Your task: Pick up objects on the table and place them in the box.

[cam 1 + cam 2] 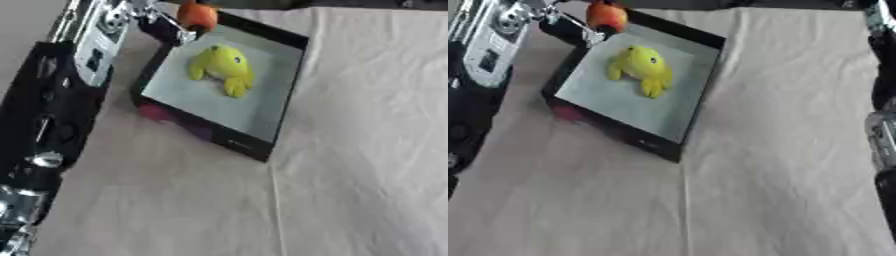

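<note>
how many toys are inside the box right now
1: a yellow plush toy lies on the floor of the box, toward its far side. An orange object is above the box's far corner at the left hand, not yet inside.

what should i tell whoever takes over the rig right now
Left hand: at the box's far left corner, fingers curled round an orange object, held over the rim.
Right hand: not visible; only the right arm shows at the right edge.
Box: black, pale floor, yellow plush toy already inside.
Left: release the orange object into the box. No other loose objects visible on the white cloth.
</note>
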### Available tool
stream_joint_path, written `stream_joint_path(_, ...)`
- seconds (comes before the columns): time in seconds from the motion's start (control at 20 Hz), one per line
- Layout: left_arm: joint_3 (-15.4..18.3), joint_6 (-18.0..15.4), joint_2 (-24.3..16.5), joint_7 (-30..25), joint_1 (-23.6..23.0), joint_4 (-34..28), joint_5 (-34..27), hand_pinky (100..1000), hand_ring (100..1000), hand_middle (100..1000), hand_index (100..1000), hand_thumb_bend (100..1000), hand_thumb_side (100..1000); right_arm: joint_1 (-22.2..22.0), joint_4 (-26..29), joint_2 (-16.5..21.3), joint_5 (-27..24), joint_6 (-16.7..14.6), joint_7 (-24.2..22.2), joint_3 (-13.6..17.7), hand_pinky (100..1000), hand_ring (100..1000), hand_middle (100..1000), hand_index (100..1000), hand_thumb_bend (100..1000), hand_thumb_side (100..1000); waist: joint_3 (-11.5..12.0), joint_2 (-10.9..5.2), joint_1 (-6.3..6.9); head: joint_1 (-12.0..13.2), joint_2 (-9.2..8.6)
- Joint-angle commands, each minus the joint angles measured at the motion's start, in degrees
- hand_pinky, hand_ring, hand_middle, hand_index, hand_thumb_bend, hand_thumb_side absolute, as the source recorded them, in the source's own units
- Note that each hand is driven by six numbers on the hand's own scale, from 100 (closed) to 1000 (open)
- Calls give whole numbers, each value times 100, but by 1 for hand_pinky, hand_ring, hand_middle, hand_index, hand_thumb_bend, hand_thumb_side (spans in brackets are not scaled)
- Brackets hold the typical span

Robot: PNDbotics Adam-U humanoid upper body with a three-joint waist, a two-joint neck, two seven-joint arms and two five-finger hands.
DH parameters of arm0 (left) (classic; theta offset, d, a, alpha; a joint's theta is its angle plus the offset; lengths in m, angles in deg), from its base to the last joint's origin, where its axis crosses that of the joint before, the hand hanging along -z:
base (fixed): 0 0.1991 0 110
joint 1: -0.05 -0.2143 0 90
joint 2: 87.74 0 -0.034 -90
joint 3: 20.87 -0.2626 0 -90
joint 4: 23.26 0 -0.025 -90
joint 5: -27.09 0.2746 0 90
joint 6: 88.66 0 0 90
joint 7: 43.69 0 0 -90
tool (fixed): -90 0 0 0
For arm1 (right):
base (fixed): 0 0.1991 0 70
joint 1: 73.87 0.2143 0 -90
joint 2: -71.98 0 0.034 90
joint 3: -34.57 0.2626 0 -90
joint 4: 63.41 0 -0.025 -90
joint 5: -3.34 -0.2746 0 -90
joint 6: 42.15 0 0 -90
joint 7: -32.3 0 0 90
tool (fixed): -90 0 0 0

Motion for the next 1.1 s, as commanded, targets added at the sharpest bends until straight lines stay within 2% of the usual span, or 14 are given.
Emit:
stream_joint_path(0.05,52,47,48,105,93,-8,48,743,644,638,558,264,100,64,119,109,-18,-9,33,90,925,900,925,850,684,380,-21,-85,-5,-2,-71)
stream_joint_path(0.4,30,7,195,-53,-47,247,16,748,645,643,592,281,100,74,119,105,23,30,-5,118,925,901,926,850,689,372,-39,-68,-9,-33,-81)
stream_joint_path(0.5,24,-22,237,-135,-108,351,-36,755,655,656,649,319,100,89,128,102,19,35,-13,117,925,901,926,850,689,373,-42,-60,-13,-52,-83)
stream_joint_path(0.8,20,-146,238,-358,-188,390,-66,842,756,786,871,608,447,78,129,94,18,40,-11,118,925,901,926,850,689,371,-26,-50,-18,-79,-58)
stream_joint_path(0.95,48,-146,198,-327,-180,292,12,849,764,795,894,725,503,67,130,100,6,43,-8,114,925,901,926,850,689,372,-8,-58,-19,-85,-50)
stream_joint_path(1.1,94,-104,146,-236,-167,168,55,849,761,793,895,742,494,66,136,112,-8,37,8,117,925,901,926,850,688,373,14,-82,-15,-86,-36)
